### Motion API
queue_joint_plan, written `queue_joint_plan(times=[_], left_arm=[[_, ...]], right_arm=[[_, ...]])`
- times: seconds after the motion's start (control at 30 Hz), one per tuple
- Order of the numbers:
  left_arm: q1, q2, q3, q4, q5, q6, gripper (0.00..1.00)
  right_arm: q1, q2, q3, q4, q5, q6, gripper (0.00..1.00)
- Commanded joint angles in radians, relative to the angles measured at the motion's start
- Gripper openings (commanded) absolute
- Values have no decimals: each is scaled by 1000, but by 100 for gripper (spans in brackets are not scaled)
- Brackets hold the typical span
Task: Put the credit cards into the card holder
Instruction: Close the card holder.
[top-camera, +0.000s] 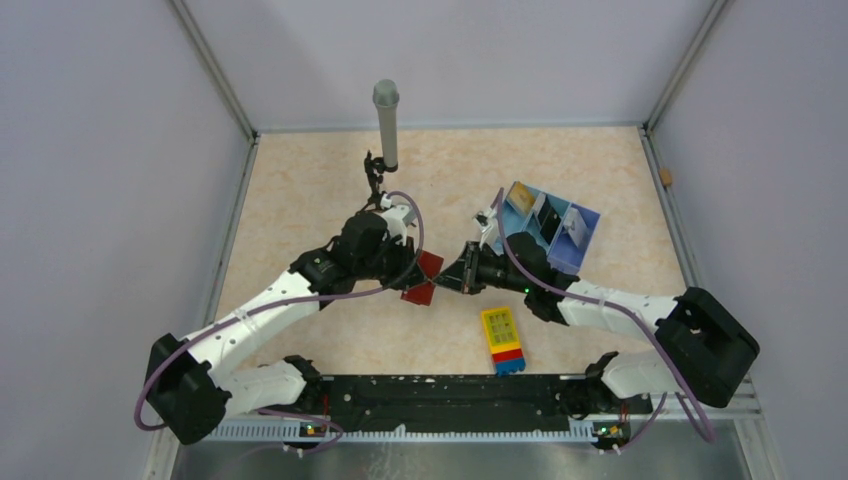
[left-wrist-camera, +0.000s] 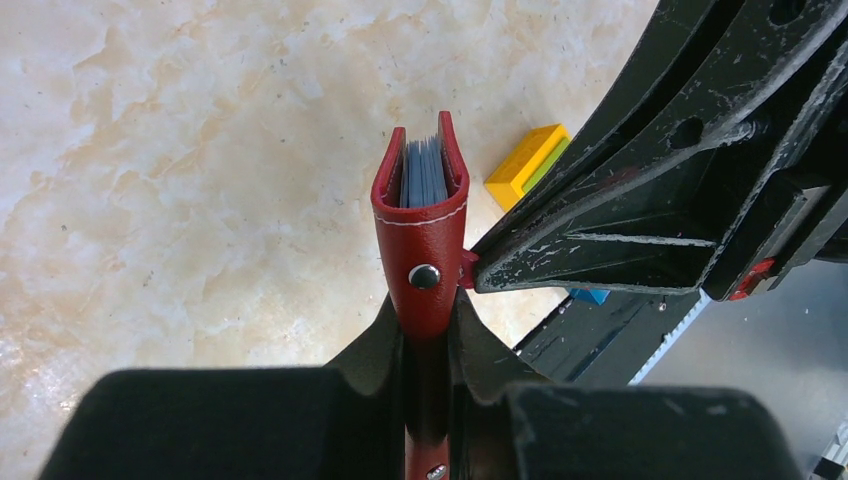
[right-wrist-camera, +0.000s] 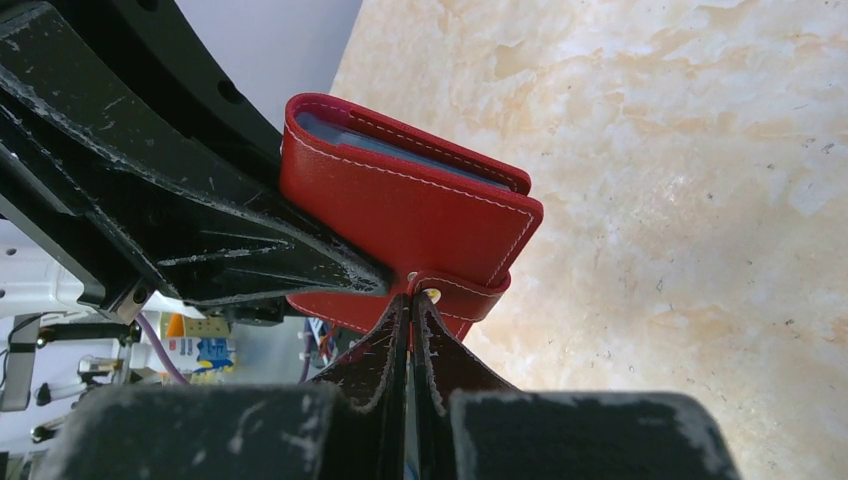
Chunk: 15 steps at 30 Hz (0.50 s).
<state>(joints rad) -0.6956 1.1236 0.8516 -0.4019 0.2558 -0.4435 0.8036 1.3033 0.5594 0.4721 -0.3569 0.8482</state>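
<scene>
Nearest, at 5 o'clock on the counter (top-camera: 300, 200), lies a yellow, red and blue block (top-camera: 503, 340). At centre, the folded card holder (right-wrist-camera: 400, 210) is clamped between the narrowly parted left pincer (left-wrist-camera: 428, 315). The right pincer (right-wrist-camera: 412, 300) is fully closed, its tips against the closure tab (right-wrist-camera: 470, 295). Farther, at 2 o'clock, the credit cards (top-camera: 549, 222) sit in a light-blue tray (top-camera: 568, 255).

No text, brand or number can be read anywhere; the yellow block (top-camera: 500, 327) carries small marks on its top face, too small to make out as letters or digits
</scene>
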Motion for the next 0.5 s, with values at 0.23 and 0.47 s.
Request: queue_joint_plan(times=[0.23,0.47], left_arm=[[-5,2,36,38,32,-6,0],[-6,-1,33,41,33,-6,0]], right_arm=[[25,-3,33,99,7,7,0],[29,22,28,124,-5,23,0]])
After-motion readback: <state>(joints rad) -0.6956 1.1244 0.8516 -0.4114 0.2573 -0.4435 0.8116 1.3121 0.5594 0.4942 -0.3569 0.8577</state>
